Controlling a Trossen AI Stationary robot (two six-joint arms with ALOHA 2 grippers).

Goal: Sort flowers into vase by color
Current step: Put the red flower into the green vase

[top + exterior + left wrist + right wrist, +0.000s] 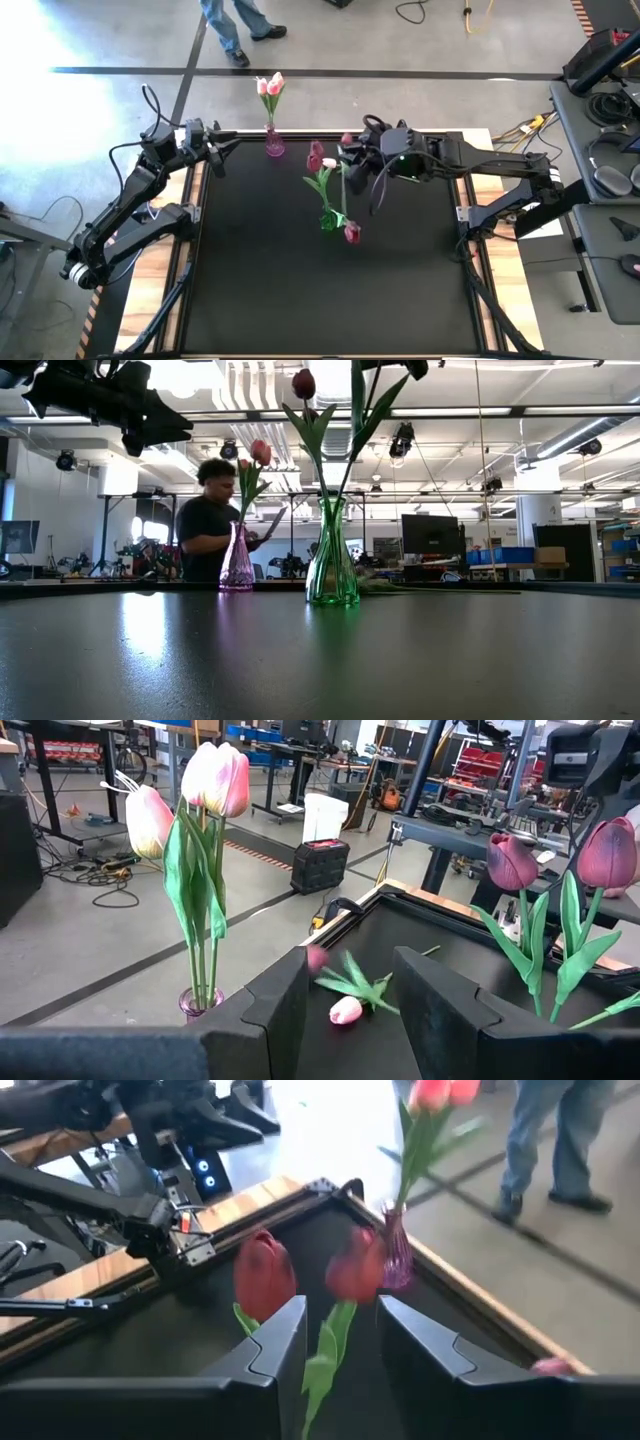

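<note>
The pink vase (274, 145) at the far edge holds pale pink tulips (215, 780). The green vase (332, 555) stands mid-table with two dark red tulips (512, 860) upright in it. A pale pink tulip (345, 1010) lies on the black mat between the vases. My right gripper (352, 158) hovers high beside the green vase, open. In the right wrist view a green stem and leaf (325, 1360) stands in the gap between the fingers (340, 1315), narrower than the gap. My left gripper (228, 148) waits open by the far left corner, near the pink vase.
A person (205, 520) stands beyond the table's far edge. The mat's raised frame (350, 910) borders the far side. The near half of the mat (320, 300) holds no objects. A workbench with gear (600, 120) stands off the right side.
</note>
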